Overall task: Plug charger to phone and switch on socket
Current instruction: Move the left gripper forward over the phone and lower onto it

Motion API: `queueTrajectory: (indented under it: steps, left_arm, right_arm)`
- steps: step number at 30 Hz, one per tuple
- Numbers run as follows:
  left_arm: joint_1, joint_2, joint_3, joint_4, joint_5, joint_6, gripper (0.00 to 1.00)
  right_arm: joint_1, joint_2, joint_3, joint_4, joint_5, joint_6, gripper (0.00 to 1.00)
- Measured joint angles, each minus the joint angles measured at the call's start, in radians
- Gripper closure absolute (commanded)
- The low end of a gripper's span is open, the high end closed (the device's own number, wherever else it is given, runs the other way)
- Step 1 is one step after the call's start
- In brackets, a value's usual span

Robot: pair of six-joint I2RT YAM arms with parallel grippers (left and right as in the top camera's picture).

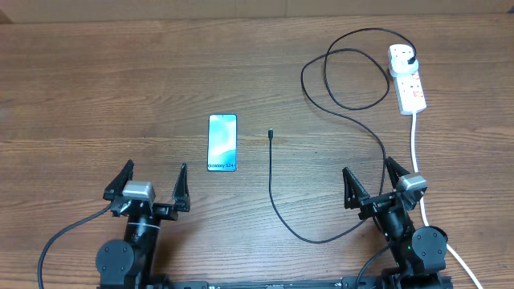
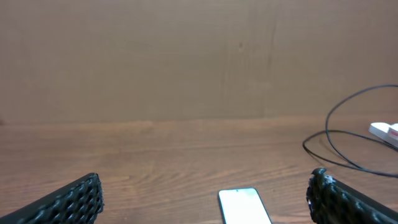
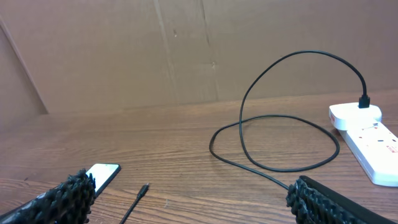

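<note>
The phone (image 1: 222,142) lies flat, screen up, left of centre; it also shows in the left wrist view (image 2: 244,206) and the right wrist view (image 3: 103,177). The charger cable (image 1: 353,120) loops across the table, its connector tip (image 1: 271,134) lying loose right of the phone, also in the right wrist view (image 3: 143,189). Its black plug (image 1: 411,59) sits in the white socket strip (image 1: 407,79) at the back right, also seen in the right wrist view (image 3: 372,140). My left gripper (image 1: 154,186) is open and empty near the front left. My right gripper (image 1: 371,182) is open and empty near the front right.
The socket's thick white lead (image 1: 417,144) runs down the right side past my right arm. A brown cardboard wall (image 2: 186,56) stands behind the wooden table (image 1: 120,96).
</note>
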Motion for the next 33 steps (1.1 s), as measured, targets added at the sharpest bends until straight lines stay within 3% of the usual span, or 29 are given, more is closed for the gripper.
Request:
queueTrajectory:
  steps: [14,33]
  left_arm:
    - [0.000,0.426,0.268,-0.042,0.101,0.001,0.00]
    - [-0.040,1.154,1.061,-0.660,0.196,0.003,0.00]
  right_arm:
    - [0.000,0.000,0.000,0.002,0.000,-0.001,0.00]
    - [0.000,0.000,0.000,0.003,0.000,-0.001,0.00]
